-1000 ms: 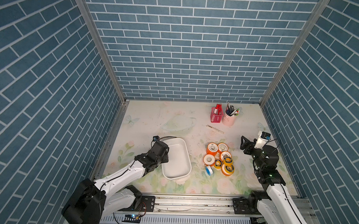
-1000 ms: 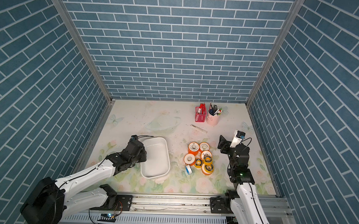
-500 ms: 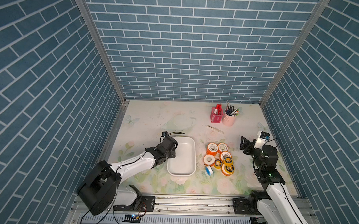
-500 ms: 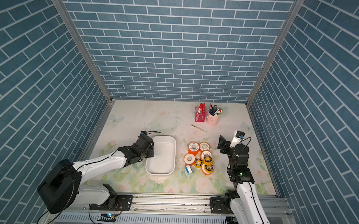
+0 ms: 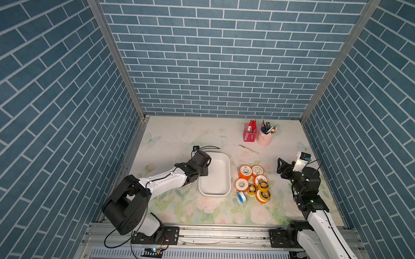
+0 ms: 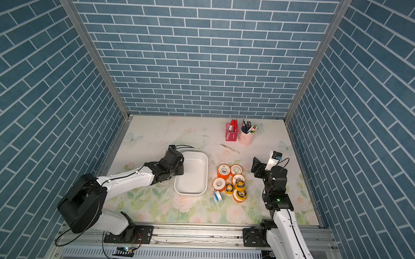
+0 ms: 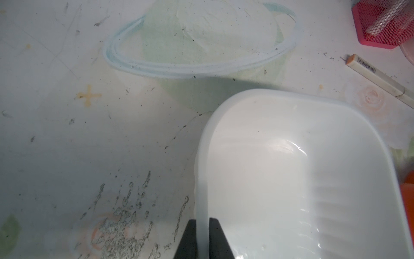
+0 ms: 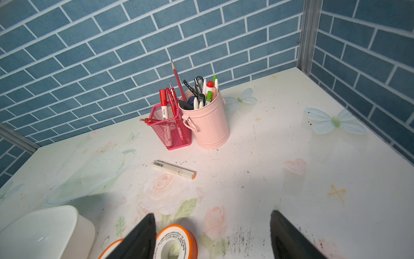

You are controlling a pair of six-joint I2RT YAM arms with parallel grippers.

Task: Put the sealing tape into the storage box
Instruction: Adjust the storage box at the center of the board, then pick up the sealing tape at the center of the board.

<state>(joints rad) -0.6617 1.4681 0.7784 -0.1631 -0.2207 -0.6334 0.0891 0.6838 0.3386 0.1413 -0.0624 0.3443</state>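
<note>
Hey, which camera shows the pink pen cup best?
The right wrist view: the pink pen cup stands close and sharp, pens visible inside, beside the red mesh basket. In both top views it is small and distant. The left wrist view shows at most a blurred sliver.

Orange, yellow, blue sealing tape (image 5: 245, 172) spools clustered beside empty white storage box (image 5: 215, 180).

— Bright, even light from above, soft shadows. Any glare?
— On the box (image 7: 289, 145) floor, left wrist view. There the tape (image 7: 408, 201) beside it blurs. Both top views splay the walls (image 5: 48, 93) at 3 and 9 o'clock.
</note>
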